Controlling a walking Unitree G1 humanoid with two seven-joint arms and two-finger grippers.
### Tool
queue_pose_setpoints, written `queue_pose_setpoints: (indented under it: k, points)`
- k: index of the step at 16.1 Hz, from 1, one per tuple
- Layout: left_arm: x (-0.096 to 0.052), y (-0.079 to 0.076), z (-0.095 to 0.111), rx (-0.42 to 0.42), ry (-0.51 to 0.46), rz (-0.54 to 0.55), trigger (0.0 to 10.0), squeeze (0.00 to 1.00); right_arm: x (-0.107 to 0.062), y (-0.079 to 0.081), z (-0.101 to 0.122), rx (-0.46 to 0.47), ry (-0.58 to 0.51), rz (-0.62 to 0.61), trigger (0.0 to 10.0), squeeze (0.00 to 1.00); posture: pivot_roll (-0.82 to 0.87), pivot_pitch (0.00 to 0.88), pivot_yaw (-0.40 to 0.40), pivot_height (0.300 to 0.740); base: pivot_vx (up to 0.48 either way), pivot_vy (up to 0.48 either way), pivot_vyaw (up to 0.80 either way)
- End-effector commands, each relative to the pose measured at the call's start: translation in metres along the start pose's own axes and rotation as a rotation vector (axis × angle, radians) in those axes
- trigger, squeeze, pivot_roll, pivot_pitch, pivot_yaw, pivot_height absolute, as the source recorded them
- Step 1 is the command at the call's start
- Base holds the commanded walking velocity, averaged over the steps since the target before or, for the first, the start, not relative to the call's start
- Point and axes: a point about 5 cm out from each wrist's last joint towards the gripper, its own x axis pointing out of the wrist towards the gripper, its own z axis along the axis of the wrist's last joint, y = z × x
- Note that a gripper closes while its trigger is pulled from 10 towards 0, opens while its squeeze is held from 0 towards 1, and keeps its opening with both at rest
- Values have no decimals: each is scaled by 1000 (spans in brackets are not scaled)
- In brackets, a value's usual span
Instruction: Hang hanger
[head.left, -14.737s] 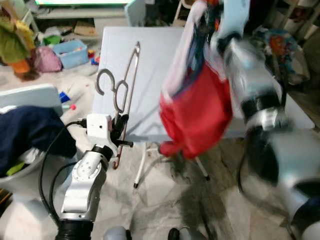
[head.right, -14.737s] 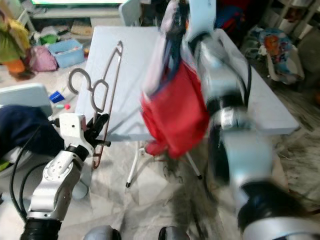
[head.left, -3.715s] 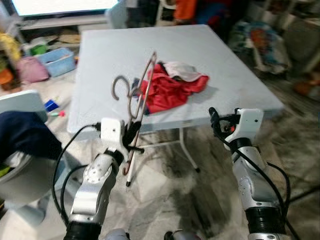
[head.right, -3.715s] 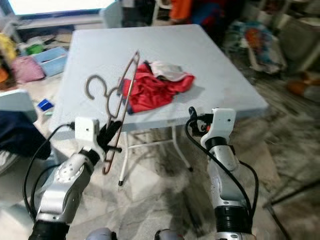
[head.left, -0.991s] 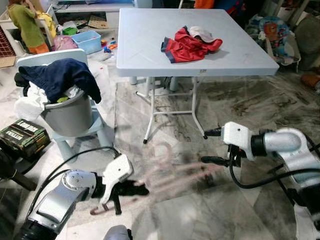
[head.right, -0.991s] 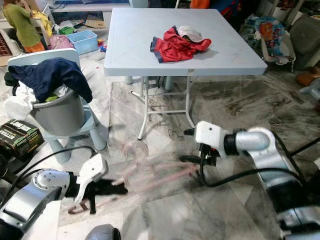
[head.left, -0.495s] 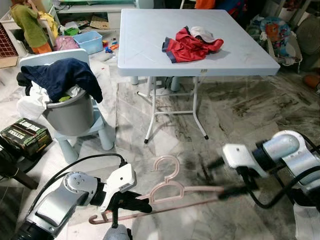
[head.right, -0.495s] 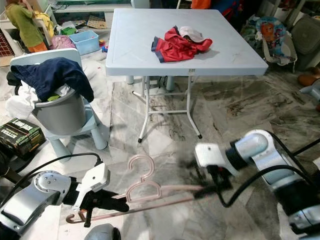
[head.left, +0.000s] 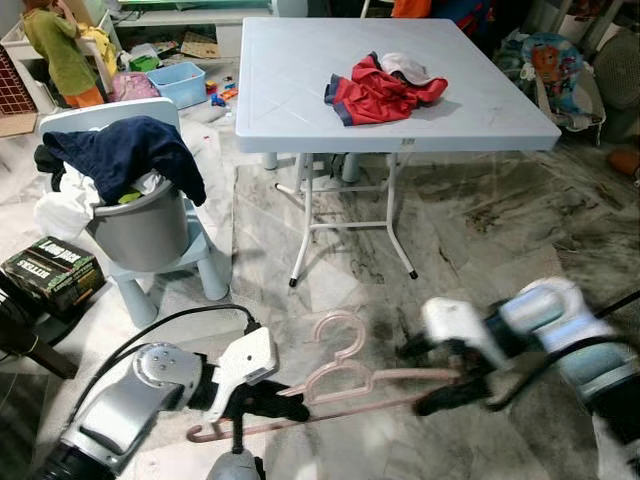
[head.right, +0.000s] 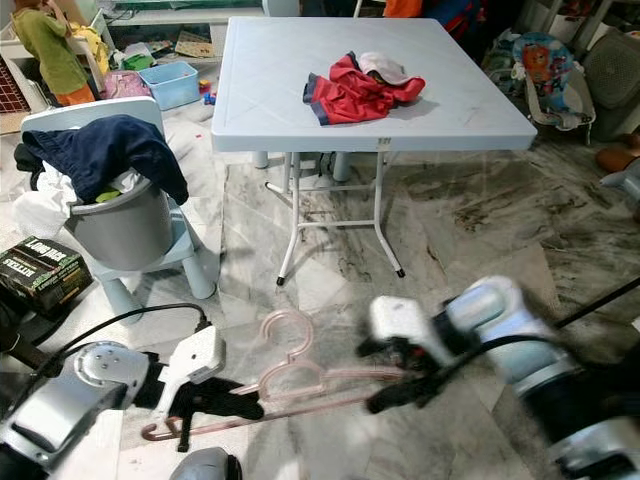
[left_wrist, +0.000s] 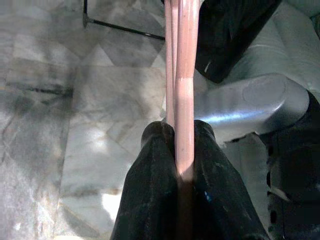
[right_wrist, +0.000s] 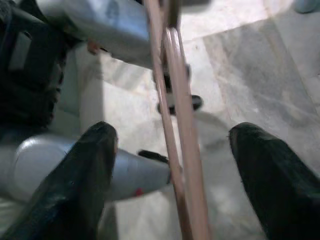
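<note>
One pink hanger is in play, held low over the marble floor in the lower centre of the left eye view. Its long axis runs nearly level across the frame, from lower left to centre right, with the hook standing up above the middle of the bar.

At the lower-left end, the left gripper is clamped on the hanger. The left wrist view confirms this: both black fingers press against the pink bar from either side, and the bar runs straight away from them.

At the opposite end, the right gripper is blurred in the head views. In the right wrist view its two fingers stand wide apart, with the hanger bar passing through the gap and touching neither finger. The hanger therefore lies directly between the right fingers, along the line joining the two grippers.

Both arms are bent low and reach inward toward each other in front of the robot's body; the left forearm enters from the lower left corner, the right from the lower right edge.

Judgement: a hand-over or two-handed grip appears to be in preparation; the right fingers need only close on the bar. No rail or rod for hanging is identifiable here.
</note>
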Motion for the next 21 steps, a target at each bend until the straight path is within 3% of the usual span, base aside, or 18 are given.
queue_pose_setpoints:
  k: [1, 10, 21]
  points:
    - [1, 1, 2, 21, 8, 9, 10000, 0, -1, 0, 2, -9, 12, -18, 0, 0, 45, 51, -47, 740, 0, 0, 0]
    - [8, 2, 0, 51, 19, 13, 10000, 0, 0, -7, 1, 14, 54, -83, 0, 0, 39, 44, -46, 740, 0, 0, 0]
    - [9, 3, -1, 55, 16, 27, 10000, 0, 5, -2, -3, 12, 69, -50, 0, 0, 42, 44, -49, 740, 0, 0, 0]
